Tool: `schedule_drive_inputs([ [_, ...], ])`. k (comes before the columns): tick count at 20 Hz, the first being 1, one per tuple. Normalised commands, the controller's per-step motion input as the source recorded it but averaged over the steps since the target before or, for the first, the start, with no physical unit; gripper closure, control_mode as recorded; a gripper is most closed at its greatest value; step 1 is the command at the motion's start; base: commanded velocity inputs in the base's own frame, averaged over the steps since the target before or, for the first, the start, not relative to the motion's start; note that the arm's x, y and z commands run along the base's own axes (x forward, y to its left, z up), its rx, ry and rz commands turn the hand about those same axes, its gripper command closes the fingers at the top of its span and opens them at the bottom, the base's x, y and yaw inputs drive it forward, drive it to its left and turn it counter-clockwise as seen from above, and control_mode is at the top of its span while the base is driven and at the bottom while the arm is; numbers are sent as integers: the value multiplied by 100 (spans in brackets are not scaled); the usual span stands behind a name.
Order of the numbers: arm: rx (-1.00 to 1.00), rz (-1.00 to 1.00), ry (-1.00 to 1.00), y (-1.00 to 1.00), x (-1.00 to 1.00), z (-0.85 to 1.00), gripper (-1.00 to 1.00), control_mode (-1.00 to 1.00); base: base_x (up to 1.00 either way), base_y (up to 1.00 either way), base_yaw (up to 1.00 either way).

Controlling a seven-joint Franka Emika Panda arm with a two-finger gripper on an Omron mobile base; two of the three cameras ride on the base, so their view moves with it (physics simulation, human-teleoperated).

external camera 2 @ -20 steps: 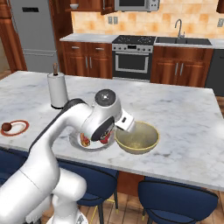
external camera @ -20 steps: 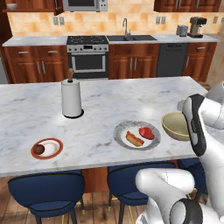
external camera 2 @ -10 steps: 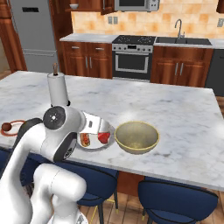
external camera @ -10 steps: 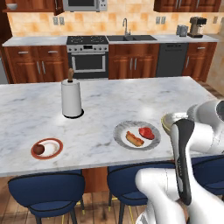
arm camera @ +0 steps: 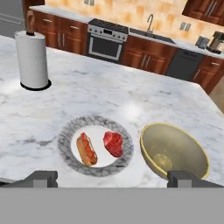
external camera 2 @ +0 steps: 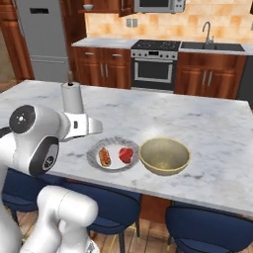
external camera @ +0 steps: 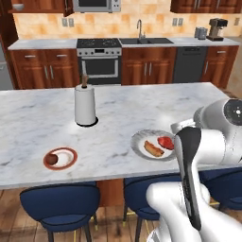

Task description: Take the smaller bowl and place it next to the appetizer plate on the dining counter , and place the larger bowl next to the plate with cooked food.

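Note:
The larger bowl (external camera 2: pixel 164 155), olive-beige with a yellow rim, stands empty on the dining counter (external camera: pixel 42 123), close beside the right of the plate with cooked food (external camera 2: pixel 112 154). In the hand view, my gripper (arm camera: pixel 113 178) is open and holds nothing. It hangs above the counter's near edge, drawn back from the plate (arm camera: pixel 95 146) and the bowl (arm camera: pixel 174 151). The appetizer plate (external camera: pixel 60 158), red-rimmed with a brown lump, lies near the front edge well to the left of the food plate (external camera: pixel 153 145). My arm (external camera: pixel 208 142) covers the bowl in the left base view. The smaller bowl is far back, at the top left of both base views.
A paper towel roll (external camera: pixel 85 106) stands upright on the counter behind the two plates. Blue stools (external camera: pixel 61 201) line the near side under the counter edge. A stove (external camera: pixel 100 59) and sink counter run along the far wall.
My arm has pulled back from over the larger bowl toward the base. The bowl stays where it was beside the food plate. The gripper stays open.

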Motion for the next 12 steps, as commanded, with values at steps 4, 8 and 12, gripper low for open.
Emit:
schedule_drive_inputs([
  [4, 0, 0, 0, 0, 0, 0, -100, 100, -1, 95, 13],
  [8, 0, 0, 0, 0, 0, 0, -100, 100, 18, 100, 14],
  [12, 0, 0, 0, 0, 0, 0, -100, 100, 3, 100, 14],
])
